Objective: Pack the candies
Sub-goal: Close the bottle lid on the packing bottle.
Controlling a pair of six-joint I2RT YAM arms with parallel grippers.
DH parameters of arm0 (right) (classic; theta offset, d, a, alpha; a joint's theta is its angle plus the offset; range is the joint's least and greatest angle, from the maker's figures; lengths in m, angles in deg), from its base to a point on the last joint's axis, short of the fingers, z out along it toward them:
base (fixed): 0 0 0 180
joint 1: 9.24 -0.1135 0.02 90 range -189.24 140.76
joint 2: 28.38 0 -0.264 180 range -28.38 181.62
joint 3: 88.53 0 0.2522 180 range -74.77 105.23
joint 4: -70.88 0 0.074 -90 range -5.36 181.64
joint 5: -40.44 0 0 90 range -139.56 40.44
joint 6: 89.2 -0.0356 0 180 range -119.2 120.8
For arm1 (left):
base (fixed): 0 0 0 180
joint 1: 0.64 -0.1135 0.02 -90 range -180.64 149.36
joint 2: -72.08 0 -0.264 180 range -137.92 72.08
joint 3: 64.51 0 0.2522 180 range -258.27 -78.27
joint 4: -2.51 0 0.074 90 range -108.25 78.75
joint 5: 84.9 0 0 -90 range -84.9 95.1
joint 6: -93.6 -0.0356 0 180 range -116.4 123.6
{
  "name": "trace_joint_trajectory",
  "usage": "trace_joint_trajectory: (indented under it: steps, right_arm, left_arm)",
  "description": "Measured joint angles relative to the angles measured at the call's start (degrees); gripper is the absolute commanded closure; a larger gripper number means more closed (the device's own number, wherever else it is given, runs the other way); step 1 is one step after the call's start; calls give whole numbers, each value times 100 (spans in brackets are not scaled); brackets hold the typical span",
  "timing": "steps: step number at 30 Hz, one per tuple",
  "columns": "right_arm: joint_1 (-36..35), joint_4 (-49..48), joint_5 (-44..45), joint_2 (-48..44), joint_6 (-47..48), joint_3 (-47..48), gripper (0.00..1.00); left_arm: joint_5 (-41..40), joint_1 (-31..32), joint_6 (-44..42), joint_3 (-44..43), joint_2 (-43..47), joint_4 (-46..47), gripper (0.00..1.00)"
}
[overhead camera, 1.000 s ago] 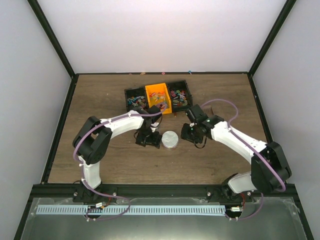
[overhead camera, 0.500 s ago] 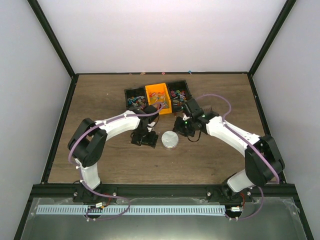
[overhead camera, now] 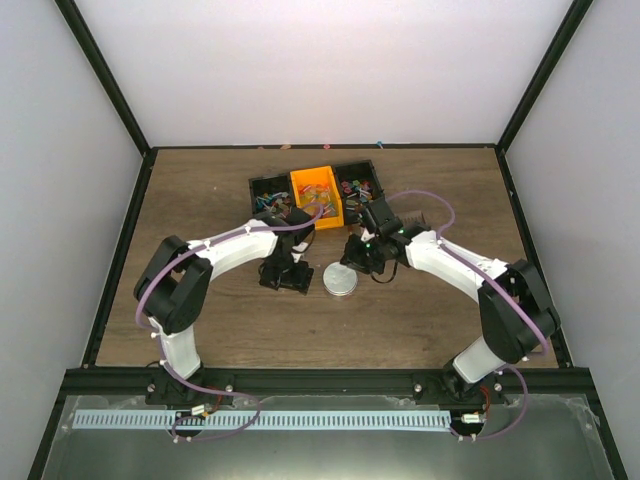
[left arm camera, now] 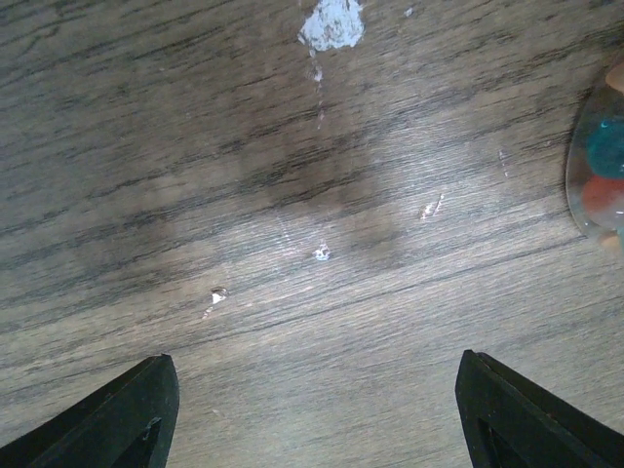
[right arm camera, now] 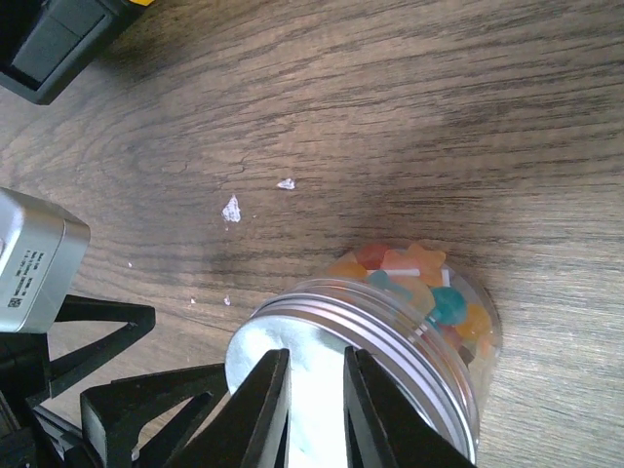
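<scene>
A small clear round jar (overhead camera: 339, 279) with a silver screw lid (right arm camera: 390, 343) stands mid-table, and candies (right arm camera: 436, 296) in orange, teal and red show through its wall. My right gripper (right arm camera: 317, 353) hovers over the lid top, its jaws nearly together with nothing between them; whether it touches the lid I cannot tell. My left gripper (left arm camera: 314, 361) stands open just left of the jar, low over bare wood, and the jar's edge (left arm camera: 597, 171) shows at the right of the left wrist view. More loose candies (overhead camera: 316, 196) fill the bins behind.
An orange bin (overhead camera: 332, 175) sits between two black bins (overhead camera: 256, 187) (overhead camera: 373, 170) at the back middle of the wooden table (overhead camera: 200, 200). A few stray sweets lie by the back wall (overhead camera: 381, 142). Black frame posts rise at the table corners.
My right gripper has moved left and in over the jar lid, and its jaws have narrowed. The left arm has shifted slightly left beside the jar, staying open.
</scene>
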Motion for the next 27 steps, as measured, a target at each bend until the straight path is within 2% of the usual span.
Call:
trace_joint_trajectory:
  steps: [27]
  right_arm:
    - [-11,-122,-133,114,0,52,82]
  left_arm:
    - [-13,-42,-28,20,0,0,20]
